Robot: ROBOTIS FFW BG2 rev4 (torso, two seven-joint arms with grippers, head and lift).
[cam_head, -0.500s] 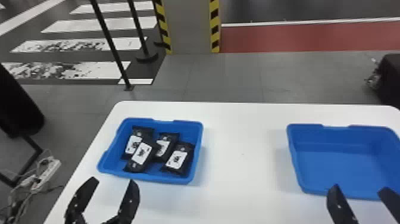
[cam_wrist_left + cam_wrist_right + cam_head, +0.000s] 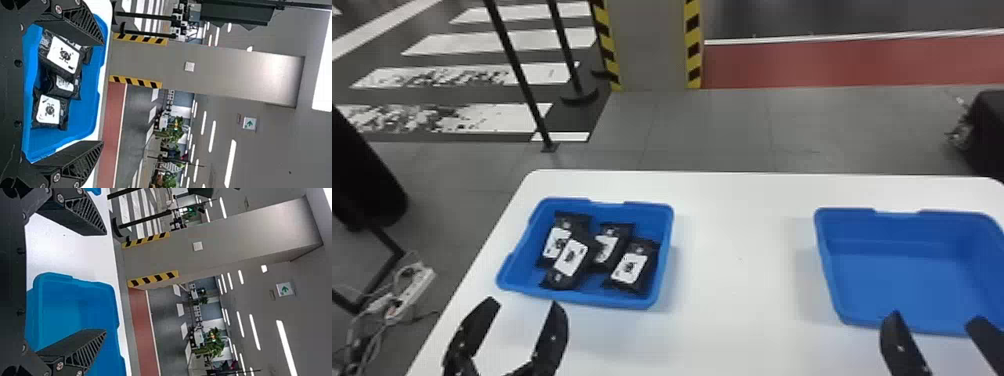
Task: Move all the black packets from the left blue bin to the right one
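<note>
Left gripper (image 2: 524,303), right gripper (image 2: 935,317): spread wide, empty. Packets (image 2: 572,257) overlap in left bin (image 2: 587,298); careless pinch may drag two.

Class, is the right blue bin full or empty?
Empty: the right bin shows bare blue floor inside, while the black packets lie in the left bin.

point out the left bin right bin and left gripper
Left blue bin (image 2: 582,298): head view, on its near rim.
Right blue bin (image 2: 907,280): head view, on its bare floor.
Left gripper (image 2: 523,302): head view, midway between fingertips.
</note>
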